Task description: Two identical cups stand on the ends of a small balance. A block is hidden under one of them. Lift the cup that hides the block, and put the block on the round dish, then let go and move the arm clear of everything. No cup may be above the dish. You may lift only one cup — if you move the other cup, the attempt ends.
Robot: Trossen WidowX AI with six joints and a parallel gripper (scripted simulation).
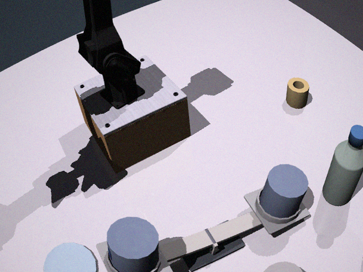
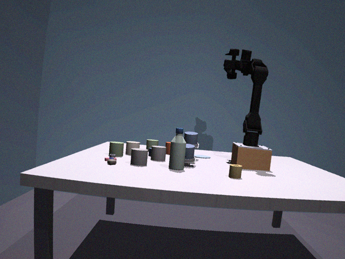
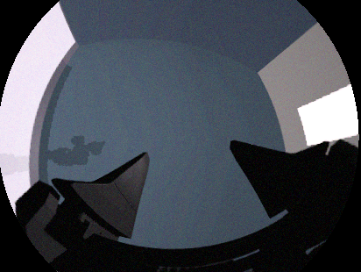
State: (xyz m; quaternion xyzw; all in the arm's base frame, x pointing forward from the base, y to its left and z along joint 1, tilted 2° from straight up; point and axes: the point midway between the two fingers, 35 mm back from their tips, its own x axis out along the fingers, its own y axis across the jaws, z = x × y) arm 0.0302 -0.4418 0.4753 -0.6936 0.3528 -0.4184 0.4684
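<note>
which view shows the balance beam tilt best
The top view: the whole balance beam shows between both cups, sloping down toward the bottle-side cup. In the exterior view the bottle hides it. The wrist view shows wall, fingers and a strip of table, but no balance.

Black arm point(image 2: 254, 98) rising nearly upright from its wooden base box point(image 2: 251, 159), wrist bent level at the top, gripper point(image 2: 230, 63) high above the box, fingers spread wide, empty

The robot arm point(image 2: 255, 98) is all black and made of chunky blocks. Its gripper point(image 3: 187, 179) has two dark pointy fingers. It sits on a brown box point(image 1: 149, 136) with a silver top and four little black screws.
</note>
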